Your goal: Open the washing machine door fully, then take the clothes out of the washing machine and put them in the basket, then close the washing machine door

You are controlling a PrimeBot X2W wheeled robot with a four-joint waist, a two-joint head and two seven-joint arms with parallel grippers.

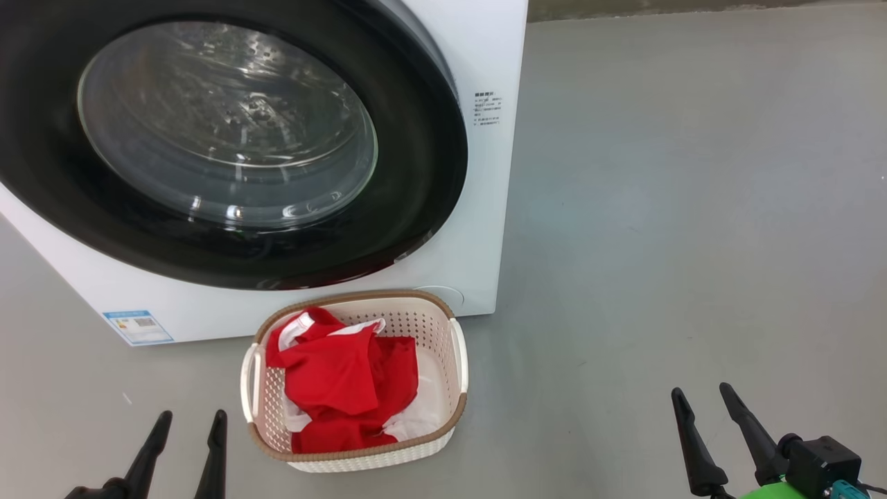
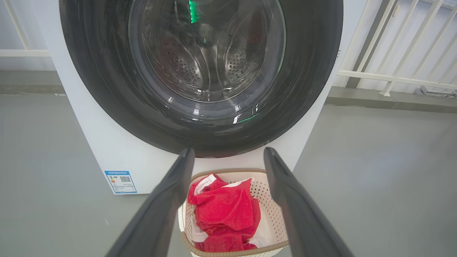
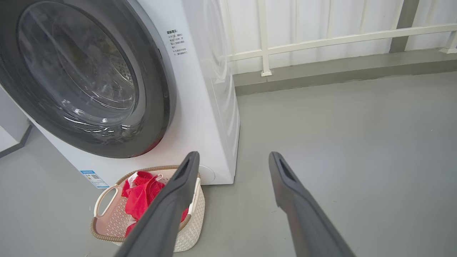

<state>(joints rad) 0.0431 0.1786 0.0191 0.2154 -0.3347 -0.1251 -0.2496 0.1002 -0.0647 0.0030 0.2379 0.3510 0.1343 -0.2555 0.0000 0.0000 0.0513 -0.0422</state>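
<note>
Gripper, left [image 1: 194, 414]: jaws apart, empty. Washing machine door [image 1: 416, 173]: shut flush on the washing machine [image 1: 485, 55], ahead of the left arm. Basket [image 1: 360, 296]: on the floor [image 1: 658, 242] before the machine, just right of the left jaws, long axis parallel to the machine's front; holds the clothes [image 1: 332, 378]. Gripper, right [image 1: 700, 388]: jaws apart, empty, well right of the basket. Judged: left arm nearer, nothing left to fetch.

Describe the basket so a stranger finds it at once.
Find the big white front-loading washing machine with the round black-rimmed glass door. On the grey floor just before it stands a small cream perforated plastic basket with a brown woven-look rim. It alone holds bright red and white clothes.
</note>
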